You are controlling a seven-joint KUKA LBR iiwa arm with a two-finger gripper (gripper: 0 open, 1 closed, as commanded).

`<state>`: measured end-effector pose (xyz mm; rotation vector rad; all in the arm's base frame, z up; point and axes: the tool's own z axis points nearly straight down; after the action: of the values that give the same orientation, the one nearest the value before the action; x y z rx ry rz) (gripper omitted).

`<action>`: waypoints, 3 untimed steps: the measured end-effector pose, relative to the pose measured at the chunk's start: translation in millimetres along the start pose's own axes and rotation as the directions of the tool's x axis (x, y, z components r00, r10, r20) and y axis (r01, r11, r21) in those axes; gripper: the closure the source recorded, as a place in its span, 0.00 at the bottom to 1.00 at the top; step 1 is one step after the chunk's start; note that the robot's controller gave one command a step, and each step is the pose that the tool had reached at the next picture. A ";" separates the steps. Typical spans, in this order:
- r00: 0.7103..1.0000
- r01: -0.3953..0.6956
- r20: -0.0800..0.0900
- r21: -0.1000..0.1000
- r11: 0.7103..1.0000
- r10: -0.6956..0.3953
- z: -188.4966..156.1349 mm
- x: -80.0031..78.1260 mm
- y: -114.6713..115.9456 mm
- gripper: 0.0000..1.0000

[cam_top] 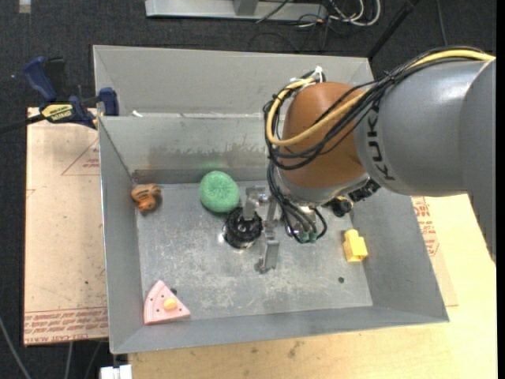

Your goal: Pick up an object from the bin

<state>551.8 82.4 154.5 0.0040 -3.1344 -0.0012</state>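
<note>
Black round piece (241, 229) mid-bin lies just beside my hand (264, 247); released or clenched, I cannot tell.

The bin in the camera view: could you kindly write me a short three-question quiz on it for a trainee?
1. True or false: the pink wedge lies in the bin's lower-left corner in the view.
2. Which lies nearest the gripper? A) yellow block B) black round thing C) brown lump
3. What colour is the rounded thing near the back wall?
Key: 1 true; 2 B; 3 green.
</note>
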 end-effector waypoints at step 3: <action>1.000 0.005 0.011 -0.003 1.000 -0.005 9.4 -51.2 36.0 0.00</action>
<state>602.8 118.6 144.7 0.0112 -3.1449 -0.0059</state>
